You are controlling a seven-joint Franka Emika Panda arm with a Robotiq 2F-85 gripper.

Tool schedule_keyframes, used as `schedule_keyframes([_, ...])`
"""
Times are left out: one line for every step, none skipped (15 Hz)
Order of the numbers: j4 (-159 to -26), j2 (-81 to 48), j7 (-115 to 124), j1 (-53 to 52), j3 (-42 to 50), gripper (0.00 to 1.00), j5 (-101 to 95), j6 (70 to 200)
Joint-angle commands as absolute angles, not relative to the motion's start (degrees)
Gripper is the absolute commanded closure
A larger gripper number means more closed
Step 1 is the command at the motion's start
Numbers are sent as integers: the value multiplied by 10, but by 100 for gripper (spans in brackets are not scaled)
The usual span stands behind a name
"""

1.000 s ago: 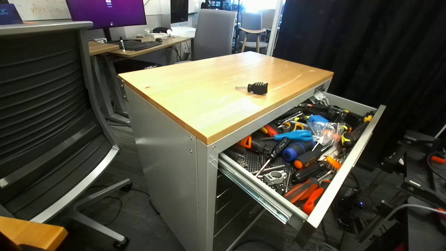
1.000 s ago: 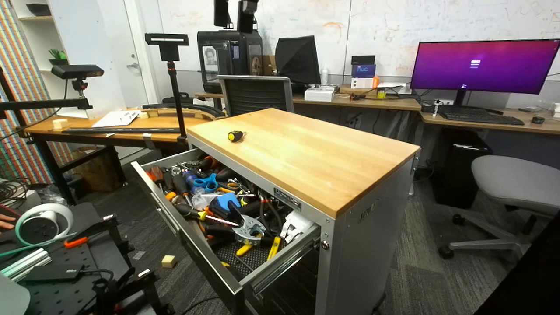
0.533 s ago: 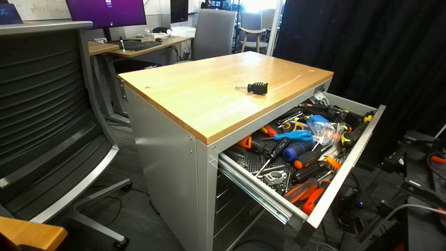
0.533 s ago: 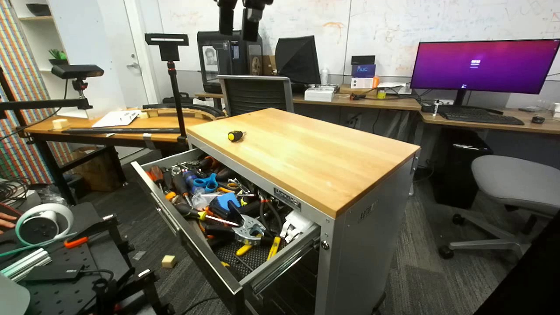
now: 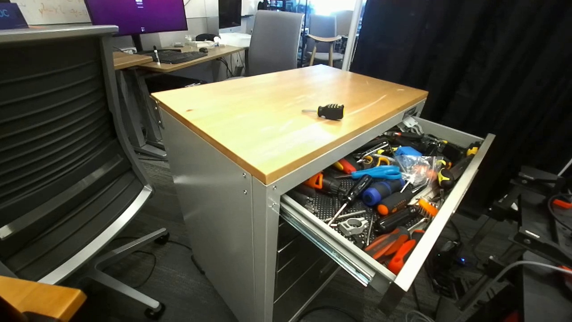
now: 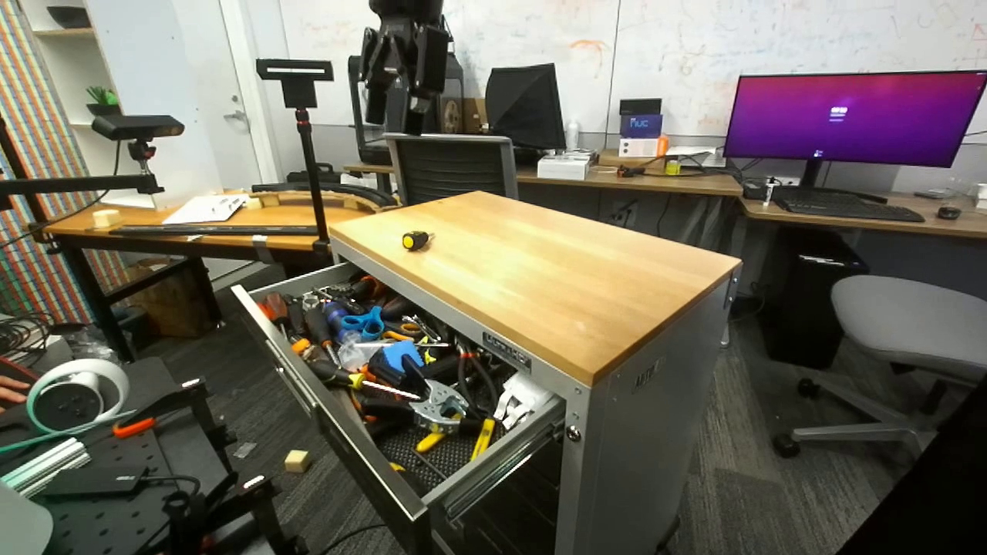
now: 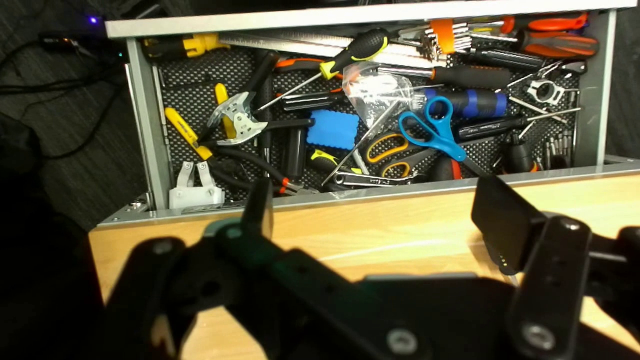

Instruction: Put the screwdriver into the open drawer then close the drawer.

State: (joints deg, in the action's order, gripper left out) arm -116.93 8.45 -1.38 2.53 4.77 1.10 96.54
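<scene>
Both fingers [image 7: 505, 220] stand wide apart above the worktop [image 5: 250, 112]. In an exterior view the gripper [image 6: 395, 117] hangs lower than half a second ago, more of its body showing. Unmoved, the screwdriver [image 5: 331, 111] lies on the worktop, near the edge from under which the drawer [image 5: 443, 214] juts, pulled out as before.

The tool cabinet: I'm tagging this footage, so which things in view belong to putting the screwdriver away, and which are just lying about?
For the job: stubby screwdriver, on the worktop; top drawer, pulled open; gripper, open and empty.

Just lying about: blue scissors, silver clamp and clear plastic bag, in the drawer; pale block on the floor.
</scene>
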Motion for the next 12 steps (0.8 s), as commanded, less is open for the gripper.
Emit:
schedule_keyframes([-1167, 84, -15, 31, 47, 0, 11, 964])
schedule_keyframes([-1166, 85, -15, 33, 49, 0, 11, 964])
schedule_keyframes([-1165, 85, -15, 34, 50, 0, 11, 964])
schedule_keyframes([-1165, 86, -15, 35, 50, 0, 11, 964])
schedule_keyframes([-1182, 93, 4, 32, 45, 0, 6, 985])
schedule_keyframes([-1201, 88, 36, 26, 34, 0, 1, 1024])
schedule_keyframes([-1217, 82, 53, 20, 24, 0, 0, 1056])
schedule_keyframes([-1215, 58, 75, 10, 9, 0, 6, 1086])
schedule_keyframes([-1223, 46, 83, 3, 0, 0, 10, 1109])
schedule_keyframes([-1226, 28, 99, -7, -13, 0, 11, 1133])
schedule_keyframes([-1225, 9, 111, -16, -24, 0, 8, 1154])
schedule_keyframes([-1218, -15, 120, -25, -33, 0, 10, 1169])
